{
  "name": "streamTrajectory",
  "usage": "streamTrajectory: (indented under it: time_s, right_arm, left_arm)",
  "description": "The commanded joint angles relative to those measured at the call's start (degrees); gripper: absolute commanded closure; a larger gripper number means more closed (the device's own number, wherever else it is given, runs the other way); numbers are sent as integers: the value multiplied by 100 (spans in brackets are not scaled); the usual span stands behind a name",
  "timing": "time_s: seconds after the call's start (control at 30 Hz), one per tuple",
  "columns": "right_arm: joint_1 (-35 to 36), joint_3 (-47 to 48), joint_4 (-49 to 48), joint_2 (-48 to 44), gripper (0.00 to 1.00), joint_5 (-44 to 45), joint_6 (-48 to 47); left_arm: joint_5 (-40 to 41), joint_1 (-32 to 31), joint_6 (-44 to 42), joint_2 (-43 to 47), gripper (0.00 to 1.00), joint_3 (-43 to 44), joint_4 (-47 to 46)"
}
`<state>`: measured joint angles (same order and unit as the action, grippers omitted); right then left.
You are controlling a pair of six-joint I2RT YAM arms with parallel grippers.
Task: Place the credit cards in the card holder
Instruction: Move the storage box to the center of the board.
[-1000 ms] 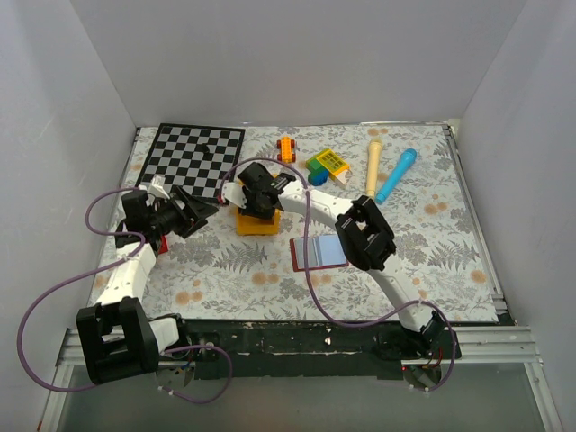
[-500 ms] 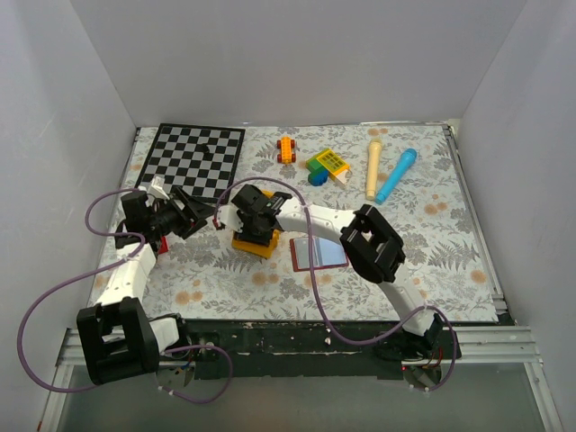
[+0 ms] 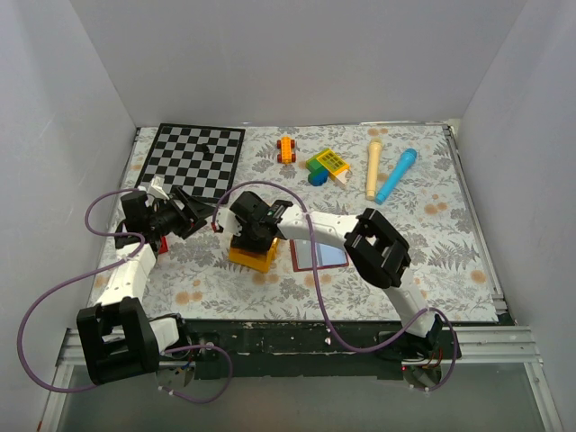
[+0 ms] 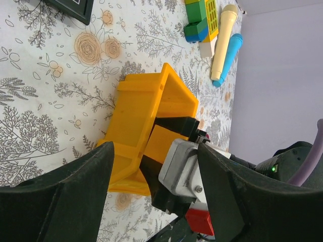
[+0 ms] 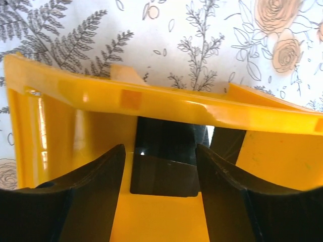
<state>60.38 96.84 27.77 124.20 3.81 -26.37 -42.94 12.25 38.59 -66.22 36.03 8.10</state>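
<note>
Black credit cards [image 5: 164, 176] lie inside the yellow plastic bin [image 5: 151, 101]; another black card edge [image 5: 227, 143] shows to the right. My right gripper [image 5: 160, 151] is open inside the bin, its fingers on either side of the card. In the top view the right gripper [image 3: 252, 236] reaches into the bin [image 3: 250, 259]. The card holder [image 3: 319, 254] lies open on the mat just right of the bin, pale blue inside with a maroon edge. My left gripper [image 3: 196, 216] is open and empty, left of the bin, and faces it [image 4: 146, 116].
A chessboard [image 3: 196, 160] lies at the back left. An orange toy car [image 3: 286, 148], a green and yellow block [image 3: 327, 165], a cream cylinder [image 3: 373, 168] and a blue marker [image 3: 396, 175] lie along the back. White walls enclose the mat.
The yellow bin and my right gripper inside it have moved toward the near edge of the table. The left arm has stayed in place.
</note>
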Motion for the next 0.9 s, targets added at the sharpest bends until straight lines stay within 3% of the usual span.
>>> streamTrajectory:
  time_s: [0.0, 0.2, 0.87]
  right_arm:
    - [-35, -25, -404, -388, 28, 339, 176]
    - [-35, -7, -422, -327, 17, 533, 203]
    - [-316, 538, -26, 517, 17, 936, -8]
  left_arm:
    - [-74, -3, -44, 162, 34, -17, -63]
    - [-74, -12, -36, 144, 34, -35, -71]
    - [-92, -12, -27, 109, 34, -17, -98]
